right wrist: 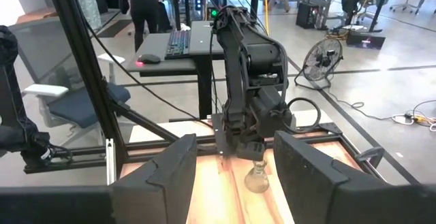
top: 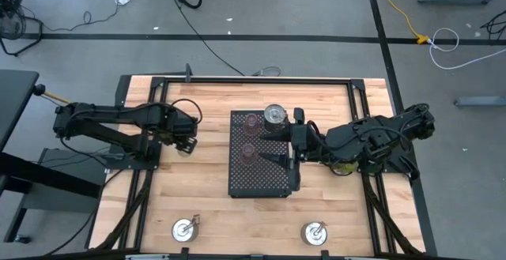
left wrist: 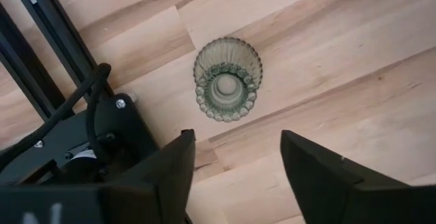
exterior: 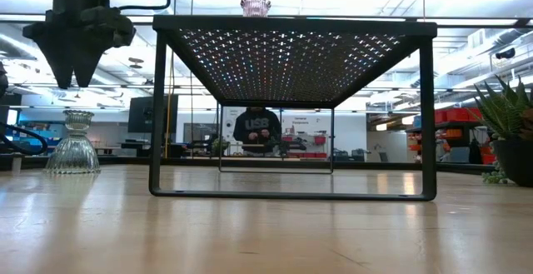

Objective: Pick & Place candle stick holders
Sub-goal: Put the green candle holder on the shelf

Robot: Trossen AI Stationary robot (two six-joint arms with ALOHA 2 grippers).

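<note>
Near the desk's (top: 213,220) front edge stand two silver candle holders (top: 185,228). On the black perforated tray (top: 261,182) stand two pinkish glass holders (top: 248,152) and one silver one (top: 274,115). The left hand (left wrist: 235,159), partly open and empty, hovers above the greenish glass holder (left wrist: 227,78). The right hand (right wrist: 235,166) is over the tray, partly open, empty.

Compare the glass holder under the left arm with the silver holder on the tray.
The green glass holder is ribbed and translucent; the silver holder is shiny metal. The glass holder stands on the bare table; the silver holder sits up on the black tray. The glass holder looks smaller. Both stand upright.
</note>
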